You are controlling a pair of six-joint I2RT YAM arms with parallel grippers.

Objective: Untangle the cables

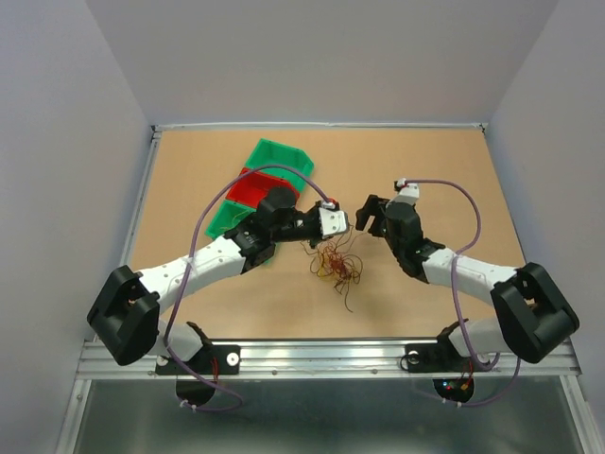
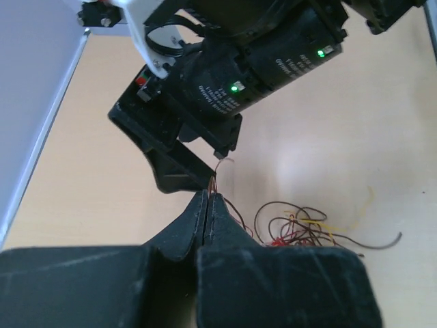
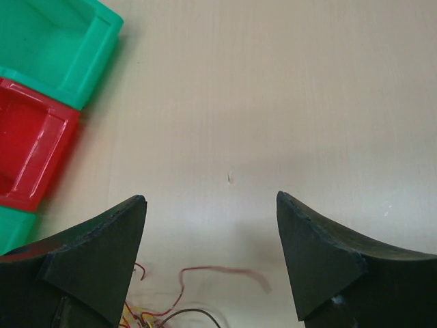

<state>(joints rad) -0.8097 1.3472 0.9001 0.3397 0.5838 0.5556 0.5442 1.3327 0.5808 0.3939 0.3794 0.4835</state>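
Two arms meet over the middle of a table [image 1: 435, 170]. The left gripper [image 2: 207, 199] is closed tight, pinching one thin strand of the cables [image 1: 337, 265] at its tip. The rest of the cables lie on the table as a loose clump of red, yellow and dark curls, just in front of both grippers. The right gripper [image 3: 210, 198] is spread wide and holds nothing, close to the left one. Green and red bins [image 1: 274, 156] sit behind the left arm.

1. A light brown wooden table [image 1: 425, 170] is seen in the middle of the frame.
2. It is closed in by plain pale grey walls [image 1: 321, 57] at the top, left and right.
3. A silver metal rail [image 1: 321, 355] is fixed along its bottom edge.
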